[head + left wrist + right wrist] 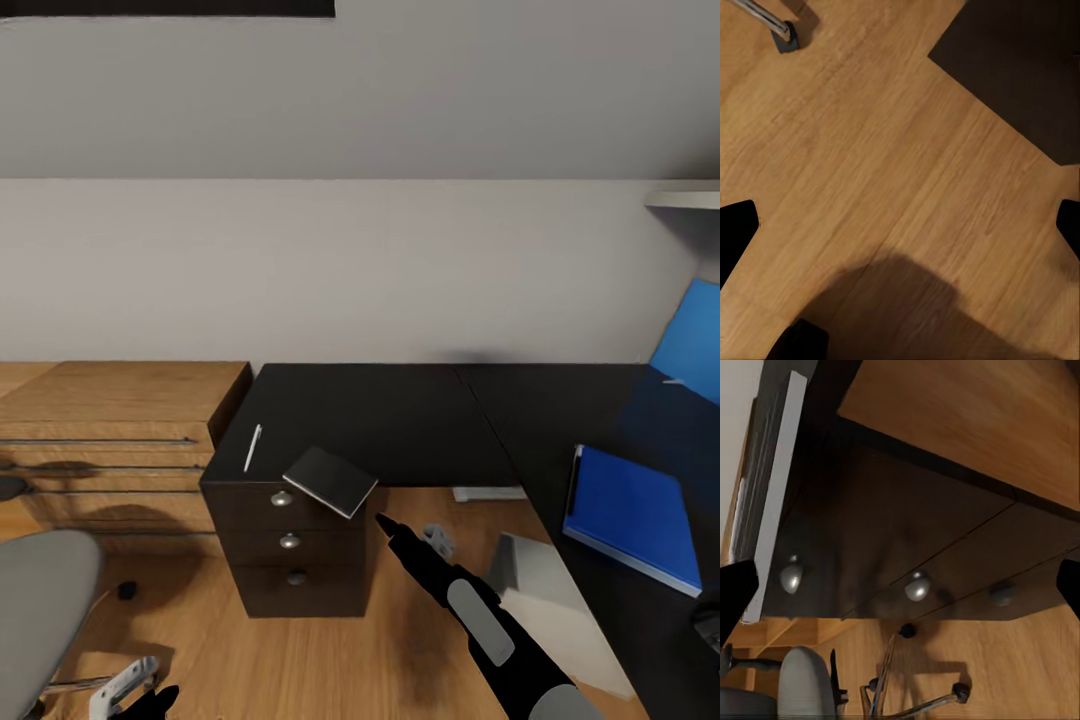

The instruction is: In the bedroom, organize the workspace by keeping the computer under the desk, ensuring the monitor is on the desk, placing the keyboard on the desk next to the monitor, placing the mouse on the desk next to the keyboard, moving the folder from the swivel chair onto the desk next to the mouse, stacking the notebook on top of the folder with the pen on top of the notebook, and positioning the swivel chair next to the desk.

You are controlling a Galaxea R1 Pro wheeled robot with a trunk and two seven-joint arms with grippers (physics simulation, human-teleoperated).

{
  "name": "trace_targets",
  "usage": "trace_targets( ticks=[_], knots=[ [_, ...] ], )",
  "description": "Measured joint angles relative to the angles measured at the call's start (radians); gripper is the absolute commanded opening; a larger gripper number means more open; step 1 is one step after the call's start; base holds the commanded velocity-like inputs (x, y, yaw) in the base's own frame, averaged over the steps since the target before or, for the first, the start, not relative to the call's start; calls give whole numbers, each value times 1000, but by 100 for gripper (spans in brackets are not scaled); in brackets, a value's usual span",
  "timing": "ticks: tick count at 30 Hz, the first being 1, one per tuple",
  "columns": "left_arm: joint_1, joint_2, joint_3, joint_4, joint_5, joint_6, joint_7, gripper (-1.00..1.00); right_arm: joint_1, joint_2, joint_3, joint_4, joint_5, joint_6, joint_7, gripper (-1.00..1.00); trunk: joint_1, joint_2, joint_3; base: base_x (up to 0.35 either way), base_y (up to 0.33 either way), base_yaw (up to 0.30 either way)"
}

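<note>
Folder (634, 515) already lies on the desk (400, 420) — notebook (331, 480) and pen (253, 447) unstacked; right gripper (386, 522) reaches empty, jaws spread.

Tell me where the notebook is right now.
In the head view the notebook lies on the desk's front left corner, overhanging the drawers, with the pen to its left.

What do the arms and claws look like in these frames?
Right arm: black, slim and tapering, with a grey oval panel on the forearm and a grey joint at the elbow end. Right claw: black, narrowing to a point. Left claw: black tips low in the head view. In both wrist views the fingers show as plain flat black shapes. No cables or markings visible.
</note>
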Motion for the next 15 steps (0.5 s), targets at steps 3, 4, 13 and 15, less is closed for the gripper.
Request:
trace_targets(
  ticks=[3, 4, 13, 15],
  knots=[
    [0, 0, 0, 0, 0, -1, 0, 100, 0, -1, 0, 0, 1, 0, 0, 100, 12, -21, -10, 0, 0, 259],
    [0, 0, 0, 0, -1, -2, 1, 100, 0, -3, 0, -1, 2, -1, 1, 100, 15, -28, -14, 0, 0, 256],
    [0, 1, 0, 2, -1, -2, 2, 100, 0, -7, 1, -2, 6, 1, 47, 100, 31, -56, -34, 0, 0, 213],
    [0, 1, 0, 5, -1, -2, 2, 100, 1, -8, 1, -2, 8, 1, 95, 100, 31, -56, -35, 0, 0, 47]
  ],
)
